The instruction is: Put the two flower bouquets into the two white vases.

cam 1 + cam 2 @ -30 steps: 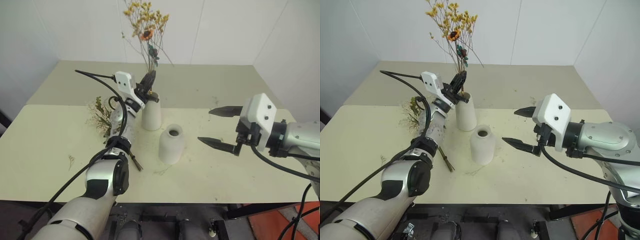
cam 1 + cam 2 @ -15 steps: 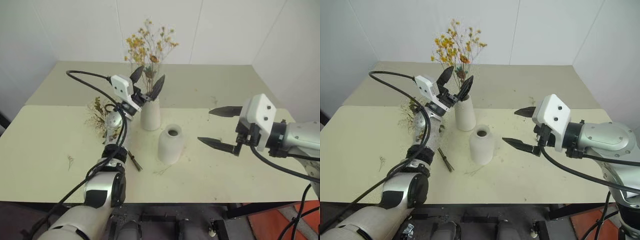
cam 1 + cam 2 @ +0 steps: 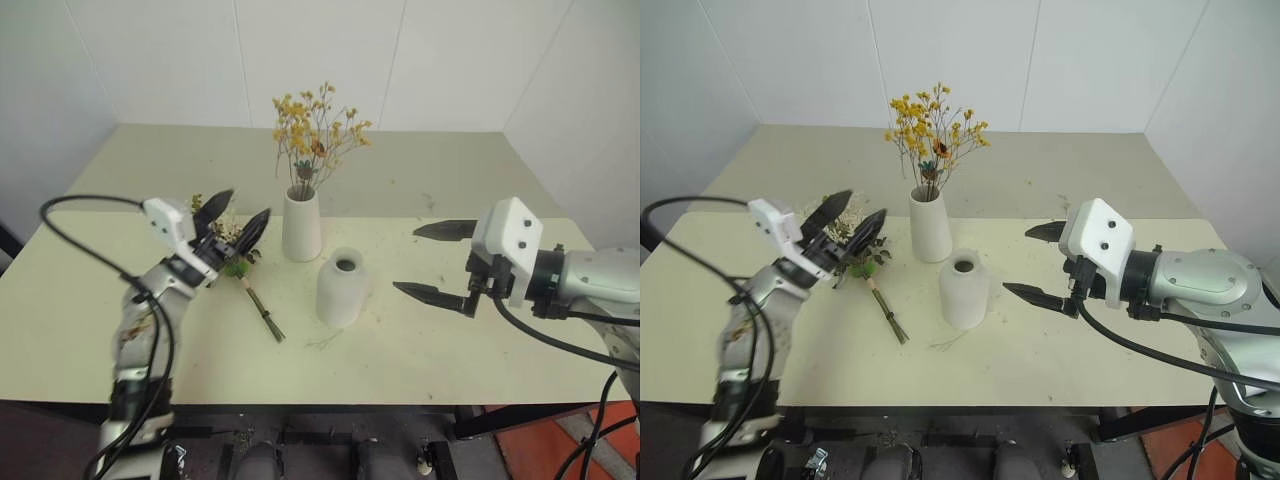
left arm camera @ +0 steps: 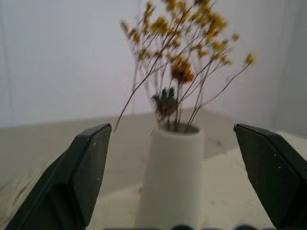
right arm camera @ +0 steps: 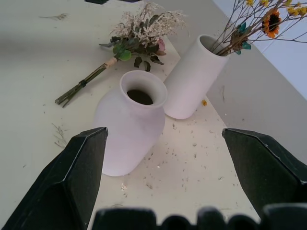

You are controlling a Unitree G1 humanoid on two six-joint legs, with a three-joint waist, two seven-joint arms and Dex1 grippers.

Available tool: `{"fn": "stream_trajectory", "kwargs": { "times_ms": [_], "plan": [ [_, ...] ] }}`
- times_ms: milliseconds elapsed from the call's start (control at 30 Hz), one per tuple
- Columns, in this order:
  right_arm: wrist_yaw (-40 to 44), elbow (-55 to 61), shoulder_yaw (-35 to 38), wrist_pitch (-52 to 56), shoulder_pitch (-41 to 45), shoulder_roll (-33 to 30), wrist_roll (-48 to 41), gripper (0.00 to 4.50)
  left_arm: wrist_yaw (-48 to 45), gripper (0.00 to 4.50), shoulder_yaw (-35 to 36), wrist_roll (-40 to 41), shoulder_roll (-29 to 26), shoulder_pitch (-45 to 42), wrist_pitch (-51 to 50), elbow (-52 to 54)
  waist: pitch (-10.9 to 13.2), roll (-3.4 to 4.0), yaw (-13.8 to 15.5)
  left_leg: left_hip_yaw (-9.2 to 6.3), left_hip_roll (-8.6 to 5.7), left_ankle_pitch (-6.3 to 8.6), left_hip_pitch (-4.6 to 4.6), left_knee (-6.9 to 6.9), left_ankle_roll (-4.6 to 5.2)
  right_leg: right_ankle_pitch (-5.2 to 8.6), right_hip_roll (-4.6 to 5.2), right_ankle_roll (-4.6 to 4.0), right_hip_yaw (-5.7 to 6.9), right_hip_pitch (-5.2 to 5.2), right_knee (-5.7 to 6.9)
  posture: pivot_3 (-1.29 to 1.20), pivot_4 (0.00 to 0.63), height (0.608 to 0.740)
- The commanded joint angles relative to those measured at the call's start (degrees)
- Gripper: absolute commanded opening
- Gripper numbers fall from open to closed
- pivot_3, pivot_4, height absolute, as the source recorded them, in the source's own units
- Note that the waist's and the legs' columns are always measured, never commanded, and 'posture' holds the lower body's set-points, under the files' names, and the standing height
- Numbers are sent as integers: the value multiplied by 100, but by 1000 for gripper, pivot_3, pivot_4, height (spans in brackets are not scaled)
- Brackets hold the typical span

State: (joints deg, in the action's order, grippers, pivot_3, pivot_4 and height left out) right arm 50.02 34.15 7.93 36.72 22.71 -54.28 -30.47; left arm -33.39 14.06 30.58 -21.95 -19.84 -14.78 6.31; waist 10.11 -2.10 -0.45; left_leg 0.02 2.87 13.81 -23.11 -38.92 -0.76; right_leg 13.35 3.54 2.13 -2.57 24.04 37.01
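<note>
Yellow bunch (image 3: 315,125) now stands in tall vase (image 3: 302,226), freed; left gripper (image 3: 230,220) pulled back, wide, empty; rose bouquet (image 3: 240,262) lies left of that vase, short vase (image 3: 342,287) empty; right gripper (image 3: 437,260) wide, idle

Table (image 3: 90,320): carries both vases and the loose bouquet.
Tall vase (image 3: 301,226): stands mid-table, the wispy bouquet (image 3: 315,130) upright in it.
Short vase (image 3: 342,288): just in front of the tall one, to its right, apart.
Rose bouquet (image 3: 243,275): lies flat left of both vases, stems pointing toward the front edge.
Left gripper (image 3: 232,217): over the rose bouquet's head.
Right gripper (image 3: 430,261): right of the short vase, apart.
</note>
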Motion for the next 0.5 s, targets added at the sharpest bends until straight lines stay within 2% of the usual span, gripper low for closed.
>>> {"fn": "stream_trajectory", "kwargs": {
  "times_ms": [33, 67, 133, 233, 333, 400, 500],
  "plan": [
    [167, -77, 167, -229, 118, -131, 12, 4500, 1007, 4454, 103, 139, 16, 175, -986, 921, 0, -1, 43, -1, 0, 0, -1, -3, 0, -1, 0, -1, 1, 0, 0, 0, 150, 740],
    [221, -110, 168, -252, 134, -155, 9, 4500, 1291, 4454, 110, 139, 38, 239, -1257, 1111, 0, -1, 49, -1, 0, 0, -1, -5, 0, -1, 0, -1, 2, -2, 0, 0, 150, 740],
    [371, -205, 151, -295, 229, -221, -6, 4500, 2457, 4454, 162, 182, 230, 202, -2519, 1581, 0, -1, 53, -1, 0, 0, -1, -6, 0, -1, 0, -1, 1, -2, 0, 0, 150, 740],
    [522, -319, 101, -342, 346, -292, 0, 4500, 3541, 4454, 415, 586, 594, 101, -3882, 2214, -1, -3, 43, -2, 0, 0, -1, -3, 0, -1, -2, -1, -1, 0, 0, 0, 150, 740],
    [611, -422, 43, -370, 444, -312, 24, 4500, 4598, 4454, 1022, 952, 1170, -406, -5662, 2482, 0, -4, 38, -4, -1, 0, -4, -4, 0, -1, -2, -2, -1, 2, 2, 0, 150, 740],
    [634, -473, -11, -384, 489, -286, 47, 4500, 5093, 4454, 1453, 780, 1572, -916, -6620, 2470, -1, -6, 48, -8, -3, 0, -1, -7, 0, -2, -2, -2, 2, -1, 5, 0, 150, 740],
    [656, -516, -84, -410, 531, -251, 70, 4500, 5617, 4454, 1917, 219, 2046, -1570, -7462, 2425, -1, -7, 37, -9, -8, 0, 4, -6, 0, -1, -2, -2, 1, -8, 2, 0, 150, 740]
  ]
}}
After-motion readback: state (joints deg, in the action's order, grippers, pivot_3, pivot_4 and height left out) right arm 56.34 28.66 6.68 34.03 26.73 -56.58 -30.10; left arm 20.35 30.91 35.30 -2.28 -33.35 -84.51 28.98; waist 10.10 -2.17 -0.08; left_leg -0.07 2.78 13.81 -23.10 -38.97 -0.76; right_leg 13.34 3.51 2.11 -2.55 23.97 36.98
